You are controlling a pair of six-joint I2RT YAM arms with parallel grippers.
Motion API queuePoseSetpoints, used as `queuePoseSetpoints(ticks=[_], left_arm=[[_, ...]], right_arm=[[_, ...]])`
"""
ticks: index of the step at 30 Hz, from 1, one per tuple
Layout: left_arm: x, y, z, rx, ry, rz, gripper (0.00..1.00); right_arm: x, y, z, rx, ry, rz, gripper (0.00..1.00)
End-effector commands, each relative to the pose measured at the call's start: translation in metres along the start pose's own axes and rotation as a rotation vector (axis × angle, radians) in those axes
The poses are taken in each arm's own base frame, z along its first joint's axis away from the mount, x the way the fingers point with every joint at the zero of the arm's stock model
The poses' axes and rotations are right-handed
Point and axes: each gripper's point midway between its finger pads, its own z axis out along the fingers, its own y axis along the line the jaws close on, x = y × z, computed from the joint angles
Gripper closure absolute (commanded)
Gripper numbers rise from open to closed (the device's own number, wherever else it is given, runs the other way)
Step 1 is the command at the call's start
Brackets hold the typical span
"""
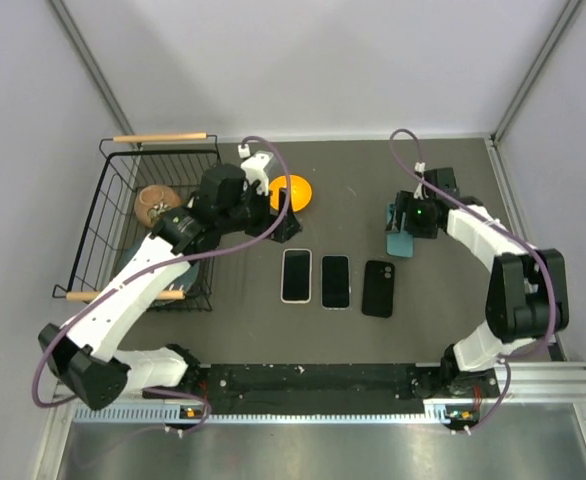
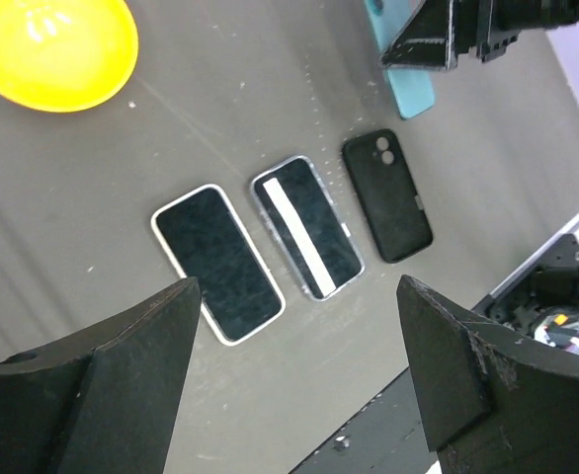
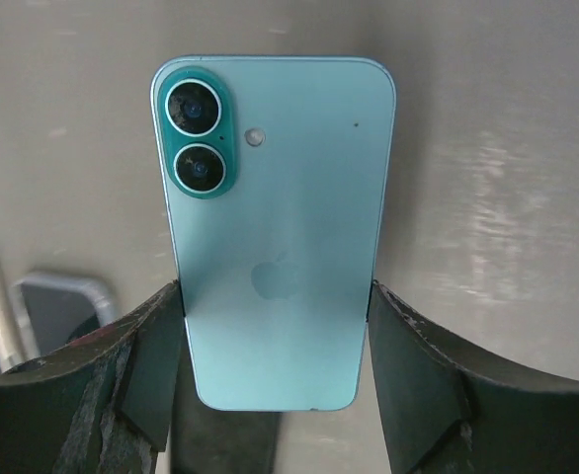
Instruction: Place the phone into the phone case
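Dark grey table (image 1: 423,310), four phones: three lie flat in a row mid-frame, and the right gripper (image 3: 275,336) pinches the teal phone (image 3: 280,227) by its sides. The black phone (image 1: 378,288) ends the row at right, back up, with its long axis vertical in frame and its lenses toward the top. The left gripper (image 2: 297,296) gapes wide, empty.

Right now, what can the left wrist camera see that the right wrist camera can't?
Only the left wrist view: a round yellow object, three dark phones lying flat in a row, and the open left gripper framing them. Only the right wrist view: the back of the teal phone up close, with twin lenses and a logo, and the fingers of the right gripper pressed against its sides. Both share the teal phone, just part of it in the left wrist view, and the grey table.
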Motion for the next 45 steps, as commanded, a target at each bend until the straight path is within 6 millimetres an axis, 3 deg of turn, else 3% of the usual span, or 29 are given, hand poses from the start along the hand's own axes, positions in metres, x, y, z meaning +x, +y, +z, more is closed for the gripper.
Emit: queuePoseSetpoints(ticks=[1,3,4,9,14,17,22,29,35,38,45], left_arm=[[-0.039,-0.027,0.008,0.103,-0.062,-0.046,0.15],[-0.046,-0.03,0.017,0.112,-0.056,-0.066,0.16],[-0.047,-0.033,0.02,0.125,-0.051,-0.074,0.16],[-0.057,-0.05,0.043,0.213,-0.021,-0.132,0.2],[-0.051,-0.062,0.063,0.298,0.034,-0.174,0.23],[-0.045,-0.064,0.073,0.325,0.064,-0.185,0.25],[-0.029,-0.06,0.09,0.327,0.121,-0.204,0.28],[-0.019,-0.068,0.099,0.386,0.178,-0.257,0.31],[-0.011,-0.068,0.111,0.412,0.233,-0.27,0.4],[-0.004,-0.066,0.117,0.411,0.274,-0.277,0.49],[0.004,-0.06,0.123,0.401,0.326,-0.246,0.56]], right_arm=[[-0.031,0.073,-0.055,-0.258,-0.204,-0.099,0.66],[-0.019,0.098,-0.066,-0.359,-0.202,-0.124,0.67],[-0.018,0.106,-0.079,-0.387,-0.225,-0.137,0.66],[0.012,0.143,-0.103,-0.531,-0.214,-0.209,0.66],[0.038,0.185,-0.136,-0.711,-0.236,-0.297,0.66],[0.044,0.197,-0.149,-0.755,-0.247,-0.317,0.66],[0.049,0.207,-0.167,-0.828,-0.261,-0.342,0.66],[0.064,0.209,-0.165,-0.862,-0.233,-0.384,0.67],[0.068,0.207,-0.163,-0.866,-0.223,-0.405,0.68],[0.07,0.206,-0.162,-0.863,-0.217,-0.417,0.68],[0.075,0.206,-0.161,-0.879,-0.198,-0.45,0.69]])
